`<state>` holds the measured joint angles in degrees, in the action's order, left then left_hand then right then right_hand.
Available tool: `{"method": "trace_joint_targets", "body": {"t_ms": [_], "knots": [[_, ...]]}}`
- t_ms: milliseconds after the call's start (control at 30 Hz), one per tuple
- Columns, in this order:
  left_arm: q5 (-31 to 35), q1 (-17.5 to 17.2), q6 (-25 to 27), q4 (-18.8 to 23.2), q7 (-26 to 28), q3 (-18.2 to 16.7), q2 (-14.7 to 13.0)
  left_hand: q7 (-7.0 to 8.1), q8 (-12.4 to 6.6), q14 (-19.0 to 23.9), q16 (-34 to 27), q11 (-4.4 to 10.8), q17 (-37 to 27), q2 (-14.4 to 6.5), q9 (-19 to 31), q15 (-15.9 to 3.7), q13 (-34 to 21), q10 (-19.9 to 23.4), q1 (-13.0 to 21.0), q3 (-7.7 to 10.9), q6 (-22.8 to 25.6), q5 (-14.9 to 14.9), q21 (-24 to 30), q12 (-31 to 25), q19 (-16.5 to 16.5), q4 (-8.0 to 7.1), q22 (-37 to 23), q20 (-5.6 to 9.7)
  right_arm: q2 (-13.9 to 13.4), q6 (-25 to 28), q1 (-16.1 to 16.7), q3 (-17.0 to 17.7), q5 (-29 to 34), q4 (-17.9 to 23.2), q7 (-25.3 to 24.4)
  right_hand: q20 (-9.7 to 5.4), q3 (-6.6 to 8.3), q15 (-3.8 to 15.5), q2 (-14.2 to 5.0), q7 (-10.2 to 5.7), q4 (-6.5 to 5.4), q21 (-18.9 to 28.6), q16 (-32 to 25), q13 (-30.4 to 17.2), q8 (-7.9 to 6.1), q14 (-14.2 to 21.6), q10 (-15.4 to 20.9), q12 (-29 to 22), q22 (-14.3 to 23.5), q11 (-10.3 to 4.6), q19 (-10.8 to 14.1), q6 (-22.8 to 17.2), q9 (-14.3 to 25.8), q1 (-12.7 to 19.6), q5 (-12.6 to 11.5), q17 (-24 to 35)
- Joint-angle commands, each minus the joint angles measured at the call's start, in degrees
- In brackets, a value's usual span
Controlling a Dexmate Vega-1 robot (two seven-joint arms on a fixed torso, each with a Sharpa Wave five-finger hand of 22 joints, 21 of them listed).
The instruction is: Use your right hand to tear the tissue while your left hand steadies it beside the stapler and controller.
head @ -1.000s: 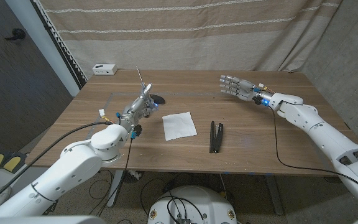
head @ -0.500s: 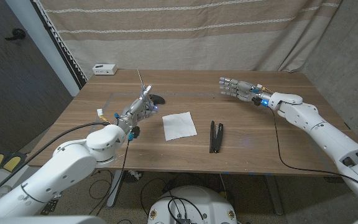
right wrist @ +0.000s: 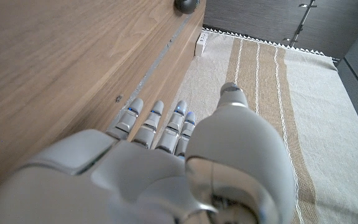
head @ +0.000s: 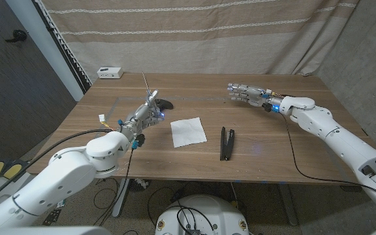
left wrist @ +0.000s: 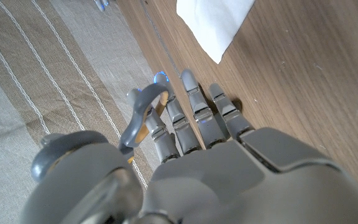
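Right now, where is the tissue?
In the head view the tissue lies flat mid-table, between the left hand and the black stapler, touching neither.

- Tabletop [head: 266, 140]: wood-grain surface, matt, smooth, brown.
- Tissue [head: 188, 131]: thin white paper, matt, soft-looking.
- Stapler [head: 226, 143]: black, dull finish.
- My left hand [head: 146, 112]: grey metal-looking fingers [left wrist: 194, 102], slight sheen.
- My right hand [head: 247, 93]: same grey finish; arm shell glossy white plastic.
- Curtain [head: 207, 32] behind: coarse striped beige cloth.

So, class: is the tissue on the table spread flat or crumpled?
Spread flat. The tissue lies as a smooth white square on the table, apart from the stapler, with neither hand touching it.
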<state>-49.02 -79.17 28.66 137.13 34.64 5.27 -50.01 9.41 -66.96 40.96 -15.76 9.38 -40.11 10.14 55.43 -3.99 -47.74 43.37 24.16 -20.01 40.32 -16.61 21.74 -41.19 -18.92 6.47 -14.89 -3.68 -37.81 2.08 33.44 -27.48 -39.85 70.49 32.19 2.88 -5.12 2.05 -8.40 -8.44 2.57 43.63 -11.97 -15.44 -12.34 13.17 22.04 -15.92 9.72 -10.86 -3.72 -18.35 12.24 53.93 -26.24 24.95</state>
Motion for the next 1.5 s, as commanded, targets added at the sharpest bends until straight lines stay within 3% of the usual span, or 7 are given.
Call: {"method": "trace_joint_targets", "body": {"t_ms": [33, 367, 533, 733, 1167, 1500], "knots": [[-2.17, -2.55, 1.66, 2.34, 0.68, -2.57, -0.6, -8.66, -23.52, 0.44, -0.26, 0.23, -0.13, 0.01, 15.76, -5.65, -0.18, 0.55, -0.53, 0.04, -8.27, 0.05, -0.1, -0.34, -0.29, 0.13, -0.03, -0.1, -1.74, -1.47, 0.53, -2.26, 5.24, 4.59, -3.26, 0.0, 0.0, 8.05, -0.01, -0.63, 0.65, -0.49, 0.1, -0.19, -0.67, -0.87, 0.82, -0.73, 0.31, -0.79, -0.88, -0.72, 0.02, 1.11, -0.39, -0.09], [-3.55, -4.25, 2.89, 3.69, 1.31, -4.55, -0.83, -8.9, -23.57, 0.09, 0.12, 0.16, 0.28, -0.08, 15.75, -5.69, 0.81, 1.11, -0.61, 0.1, -7.54, -0.05, -0.27, -0.19, -0.34, 0.24, 0.11, 0.28, -2.52, -0.67, 0.38, -4.43, 9.57, 7.63, -6.18, -0.08, 0.11, 8.19, -0.01, -0.93, 0.93, -0.91, 0.02, -0.3, -0.79, -1.08, 2.0, -1.4, 0.32, -0.76, -0.91, -1.12, -0.02, 1.42, -0.56, -0.21], [-4.33, -4.91, 3.45, 4.08, 1.17, -5.6, -0.94, -8.96, -23.55, 0.32, 0.1, 0.23, 0.4, -0.1, 15.75, -5.76, 0.73, 1.21, -0.64, 0.12, -7.37, -0.1, -0.32, -0.38, -0.39, 0.29, 0.16, 0.31, -3.07, -0.06, 0.57, -5.31, 11.84, 9.62, -8.07, 0.0, 0.01, 7.65, 0.11, 0.3, 1.02, -1.36, -0.05, -0.63, -0.51, -1.38, 2.28, -1.94, 0.33, 1.58, -0.65, -0.54, -0.06, 1.35, -0.74, -0.36], [-4.77, -5.21, 3.65, 4.1, 0.93, -6.23, -0.86, -8.92, -23.54, 0.36, 0.16, 0.24, 0.53, -0.14, 15.76, -5.83, 1.08, 1.37, -0.61, 0.15, -7.19, -0.16, -0.38, -0.35, -0.45, 0.35, 0.22, 0.42, -3.59, 0.27, 0.57, -6.11, 14.31, 11.82, -9.84, 1.53, -0.13, 7.22, 0.23, 0.5, 1.04, -1.46, -0.22, -0.91, -0.41, -1.33, 2.21, -2.28, 0.35, 1.36, 0.37, -0.32, -0.07, 1.18, -0.9, -0.48], [-5.09, -5.61, 4.38, 4.1, 0.44, -7.42, -1.06, -8.93, -23.53, 0.35, 0.23, 0.22, 0.62, -0.22, 15.78, -5.82, 1.0, 1.47, -0.54, 0.21, -6.91, -0.3, -0.6, -0.68, -0.29, 0.47, 0.3, 0.73, -3.6, 0.56, 0.93, -7.95, 18.81, 15.07, -12.5, 1.3, -0.31, 7.37, 0.37, 0.95, 1.07, -2.03, -0.29, -1.22, -0.13, -1.48, 2.37, -2.74, 0.37, 1.1, 0.27, 0.4, -0.08, 1.0, -1.06, -0.63], [-5.71, -5.34, 5.44, 4.14, 0.28, -7.82, -1.26, -8.98, -23.53, 0.37, 0.26, 0.17, 0.68, -0.34, 15.79, -5.88, 0.98, 1.43, -0.46, 0.27, -6.79, -0.44, -0.66, -0.83, -0.36, 0.53, 0.34, 0.81, -3.53, 0.54, 1.63, -9.21, 22.93, 17.36, -15.46, 1.39, -0.58, 7.35, 0.56, 1.86, 1.19, -3.0, -0.27, -1.76, 1.47, -2.07, 1.67, -3.15, 0.41, 0.95, 0.31, 5.8, -0.11, 0.79, -1.4, -0.91]]}}
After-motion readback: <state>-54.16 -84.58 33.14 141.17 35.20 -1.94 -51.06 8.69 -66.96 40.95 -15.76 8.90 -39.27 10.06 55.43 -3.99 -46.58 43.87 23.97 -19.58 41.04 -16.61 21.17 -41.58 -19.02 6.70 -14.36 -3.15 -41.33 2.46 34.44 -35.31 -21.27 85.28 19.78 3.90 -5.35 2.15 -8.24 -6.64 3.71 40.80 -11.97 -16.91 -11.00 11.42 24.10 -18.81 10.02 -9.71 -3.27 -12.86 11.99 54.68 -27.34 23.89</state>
